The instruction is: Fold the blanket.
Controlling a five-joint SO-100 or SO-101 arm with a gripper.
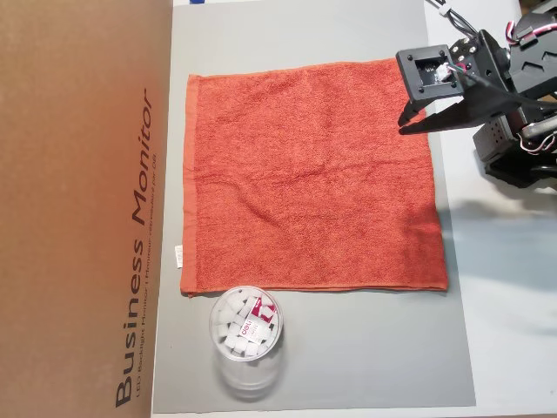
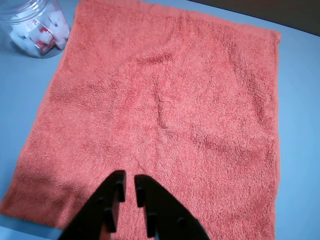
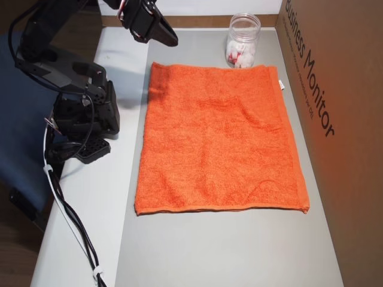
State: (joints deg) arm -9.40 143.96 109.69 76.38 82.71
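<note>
The orange-red terry blanket (image 1: pixel 309 174) lies flat and unfolded on the grey mat (image 1: pixel 348 348). Its small white tag (image 1: pixel 177 255) sits at its left edge in an overhead view. The blanket also fills most of the wrist view (image 2: pixel 165 110) and shows in the other overhead view (image 3: pixel 218 143). My gripper (image 1: pixel 404 127) hovers above the blanket near its upper right corner. In the wrist view the gripper (image 2: pixel 128 179) has its jaws nearly together with only a thin gap and nothing between them. It also shows at the top of an overhead view (image 3: pixel 173 42).
A clear cup (image 1: pixel 246 335) holding white pieces stands on the mat just below the blanket's lower edge, and shows at the wrist view's top left (image 2: pixel 35 22). A large cardboard box (image 1: pixel 78 209) borders the mat's left side. The arm's base (image 3: pixel 84 122) stands beside the mat.
</note>
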